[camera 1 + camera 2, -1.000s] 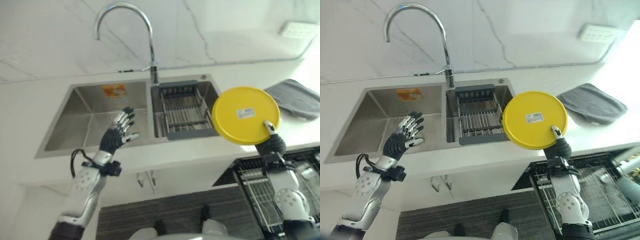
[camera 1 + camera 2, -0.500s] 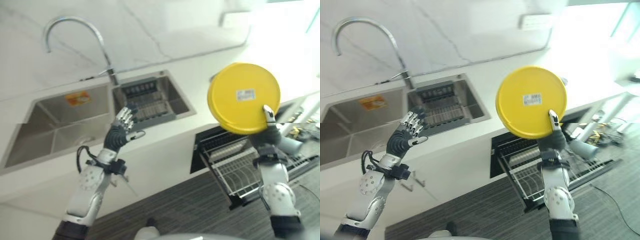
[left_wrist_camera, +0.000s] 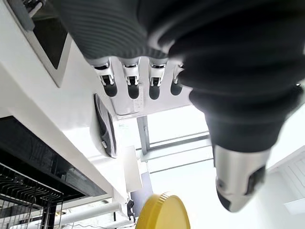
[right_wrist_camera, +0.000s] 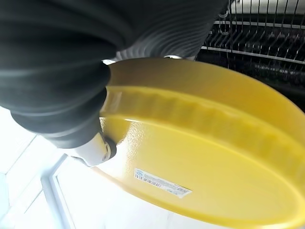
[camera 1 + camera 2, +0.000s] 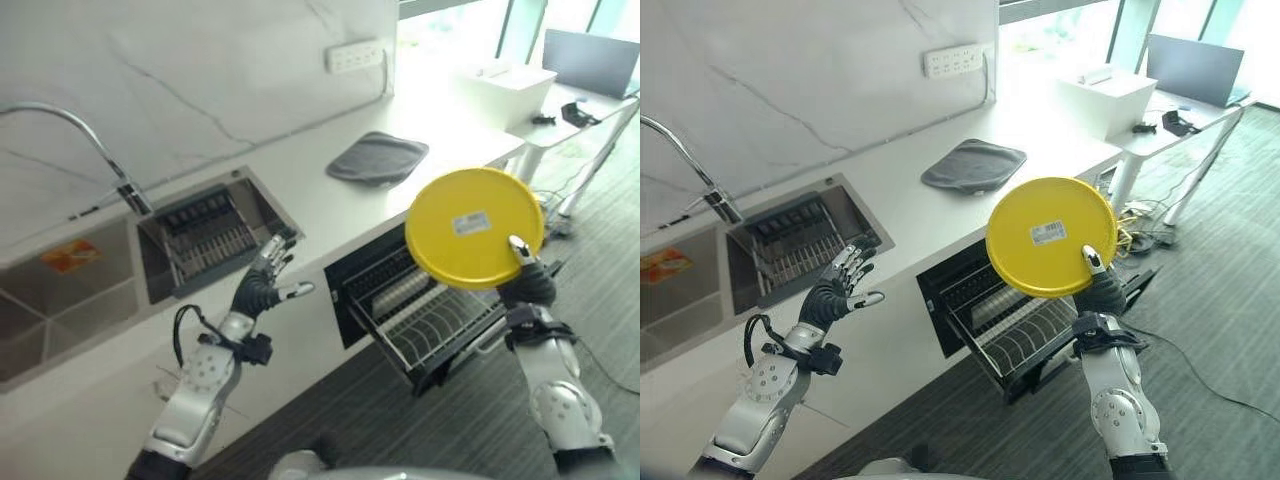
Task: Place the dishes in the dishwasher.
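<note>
The right hand is raised above the pulled-out dishwasher rack, thumb pressed on the yellow plate (fingers hidden behind it). The left hand is held up, away from that rack, fingers straight and spread.

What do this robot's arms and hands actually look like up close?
Both arms are silver-grey with rounded, disc-like joint housings. Each wrist and the back of each hand sits under a dark ribbed cover, like a rubber bellows. The left hand has slim silver fingers with dark tips and a separate thumb; the right hand has the same dark cover and a silver, dark-tipped thumb.
</note>
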